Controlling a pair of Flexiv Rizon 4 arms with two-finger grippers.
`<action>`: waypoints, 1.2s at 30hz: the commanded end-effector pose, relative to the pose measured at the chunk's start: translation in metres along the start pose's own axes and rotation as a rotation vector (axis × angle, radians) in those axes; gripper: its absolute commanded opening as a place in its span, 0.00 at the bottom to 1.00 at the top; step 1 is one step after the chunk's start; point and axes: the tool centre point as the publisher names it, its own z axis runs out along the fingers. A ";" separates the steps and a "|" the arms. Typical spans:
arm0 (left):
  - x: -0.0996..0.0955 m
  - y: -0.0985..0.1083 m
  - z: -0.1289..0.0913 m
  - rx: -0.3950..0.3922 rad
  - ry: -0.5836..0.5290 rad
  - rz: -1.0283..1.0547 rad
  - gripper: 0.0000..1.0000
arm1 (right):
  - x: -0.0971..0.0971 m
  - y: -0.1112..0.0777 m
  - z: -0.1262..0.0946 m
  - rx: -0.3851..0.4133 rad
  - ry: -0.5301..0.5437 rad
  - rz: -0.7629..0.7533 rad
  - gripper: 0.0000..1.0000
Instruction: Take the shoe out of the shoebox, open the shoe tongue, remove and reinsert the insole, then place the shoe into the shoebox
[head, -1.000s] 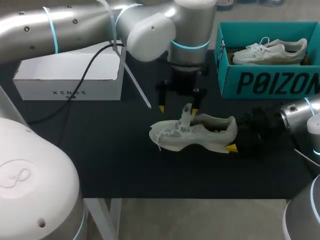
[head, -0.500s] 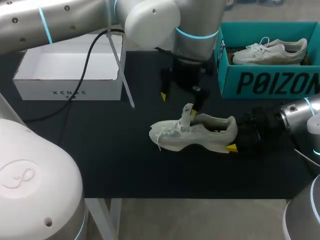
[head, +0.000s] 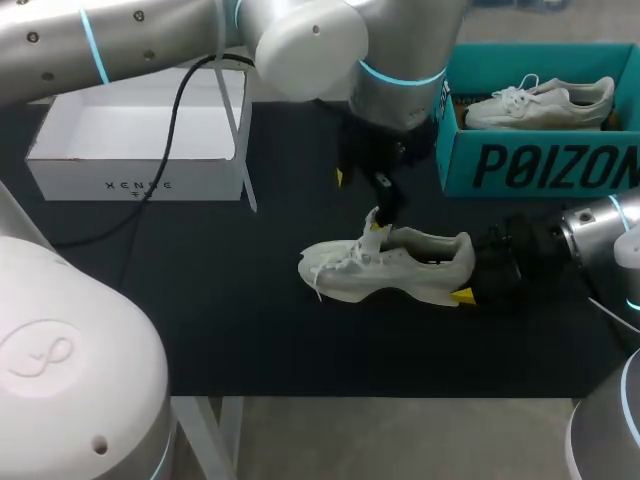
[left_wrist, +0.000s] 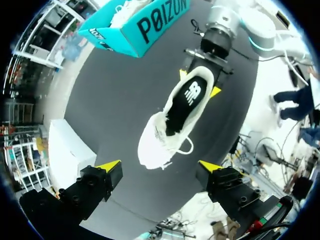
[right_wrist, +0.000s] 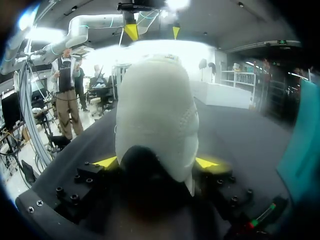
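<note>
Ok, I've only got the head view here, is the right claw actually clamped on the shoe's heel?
Observer: Yes, the right wrist view shows the right claw with a yellow tip pressed on each side of the shoe at its heel.
Operator: Is the insole in?
Observer: The left wrist view looks down into the shoe: a black insole lies inside.
Operator: Left claw?
Observer: The left claw is open, tips wide apart above the shoe.

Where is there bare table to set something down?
Bare black tabletop lies in front of the white mesh sneaker, and between it and the white open box. Crowded around it: left gripper, right gripper, teal cardboard shoebox.
</note>
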 end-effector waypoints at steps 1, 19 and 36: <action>0.002 -0.010 -0.013 -0.010 -0.074 0.236 1.00 | -0.001 -0.004 0.004 0.003 -0.001 0.002 0.00; 0.035 -0.051 0.036 0.030 -0.007 0.345 0.00 | -0.001 -0.004 0.004 0.003 -0.001 0.002 0.00; 0.053 -0.063 0.077 0.023 0.039 0.408 0.00 | -0.001 -0.004 0.004 0.003 -0.001 0.002 0.00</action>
